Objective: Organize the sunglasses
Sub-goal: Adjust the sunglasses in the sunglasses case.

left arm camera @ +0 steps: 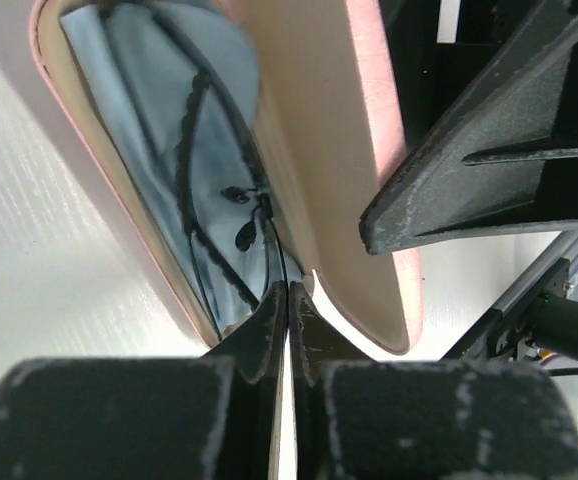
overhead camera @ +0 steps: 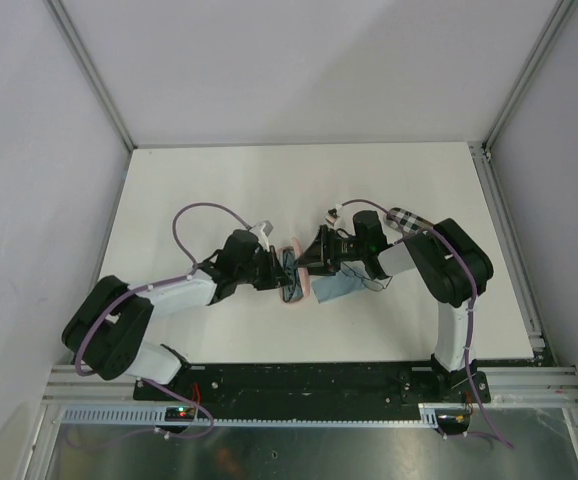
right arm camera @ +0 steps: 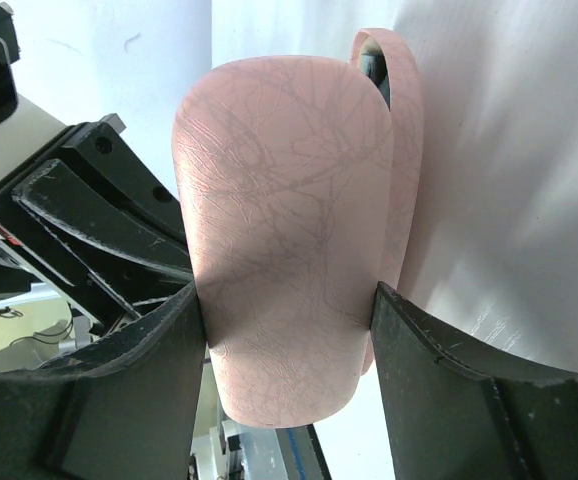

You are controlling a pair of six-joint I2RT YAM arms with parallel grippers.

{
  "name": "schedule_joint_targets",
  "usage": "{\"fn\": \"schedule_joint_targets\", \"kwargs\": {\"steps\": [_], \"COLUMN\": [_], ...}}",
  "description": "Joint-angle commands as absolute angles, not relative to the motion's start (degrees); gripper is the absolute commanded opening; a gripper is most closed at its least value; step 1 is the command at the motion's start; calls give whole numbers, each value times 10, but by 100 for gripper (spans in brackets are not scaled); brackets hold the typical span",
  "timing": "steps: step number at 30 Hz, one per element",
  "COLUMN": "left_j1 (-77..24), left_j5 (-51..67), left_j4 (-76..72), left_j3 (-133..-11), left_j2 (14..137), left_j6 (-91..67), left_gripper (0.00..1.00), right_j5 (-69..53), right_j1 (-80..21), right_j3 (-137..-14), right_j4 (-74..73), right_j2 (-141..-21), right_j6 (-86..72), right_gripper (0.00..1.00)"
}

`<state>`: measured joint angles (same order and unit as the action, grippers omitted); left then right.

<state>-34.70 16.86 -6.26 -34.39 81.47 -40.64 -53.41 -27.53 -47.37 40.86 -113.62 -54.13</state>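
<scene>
A pink glasses case stands open at the table's middle, between both grippers. In the left wrist view its lid is raised. Dark thin-wire sunglasses lie inside on light blue fabric. My left gripper is shut at the case's near rim, with a thin dark wire of the sunglasses pinched between its tips. It also shows in the top view. My right gripper grips the case lid across its width, both fingers touching it. A second pair lies on the light blue cloth beside the case.
A light blue cloth lies on the table just right of the case, under the right wrist. A black-and-white checkered oblong case sits behind the right arm. White walls and metal rails bound the table.
</scene>
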Motion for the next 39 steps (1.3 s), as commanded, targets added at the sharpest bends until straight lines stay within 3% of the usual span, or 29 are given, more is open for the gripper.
{"fn": "schedule_joint_targets", "kwargs": {"steps": [1,22,39], "left_j1": [-352,-350,-350], "left_j5": [170,155,171], "left_j4": [-66,-244,-388], "left_j3": [-352,-250,-201], "left_j2": [825,731,800], "left_j6": [-393,-451,-495], "left_gripper": [2,0,0], "right_j5": [-538,-539,-539], "right_j1": [-278,-276,-275], "right_j3": [-484,-485,-484], "right_j4": [424,435,448], "right_j2": [-1123,-1132,-1134], "right_j6": [-533,-541,-556], "right_gripper": [45,45,45]}}
